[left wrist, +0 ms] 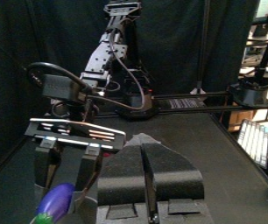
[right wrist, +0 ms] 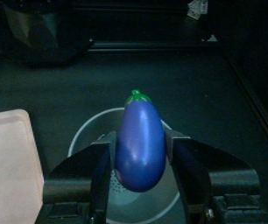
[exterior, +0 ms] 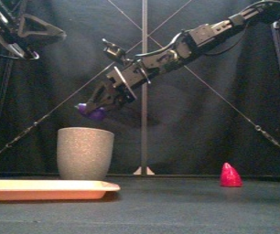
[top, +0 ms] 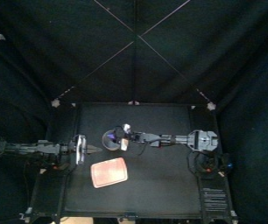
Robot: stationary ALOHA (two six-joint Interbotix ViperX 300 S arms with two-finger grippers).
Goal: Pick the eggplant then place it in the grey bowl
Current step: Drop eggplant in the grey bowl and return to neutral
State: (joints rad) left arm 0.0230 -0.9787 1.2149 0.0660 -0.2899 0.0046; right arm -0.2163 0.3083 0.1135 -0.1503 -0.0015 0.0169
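Observation:
A purple eggplant (exterior: 90,111) with a green stem hangs just above the tall grey speckled cup (exterior: 85,153). My right gripper (exterior: 110,97) is shut on it, reaching in from the right and tilted down to the left. In the right wrist view the eggplant (right wrist: 143,144) lies lengthwise between the jaws, with the cup's open mouth (right wrist: 92,138) directly beneath. From above, the right gripper (top: 130,137) sits at the cup (top: 110,141). My left gripper (left wrist: 148,166) rests shut at the table's left (top: 82,150), holding nothing.
A flat pink tray (top: 109,173) lies in front of the cup, near the table's middle (exterior: 45,189). A small red cone-shaped toy (exterior: 231,175) stands on the table to the right, apart from everything else.

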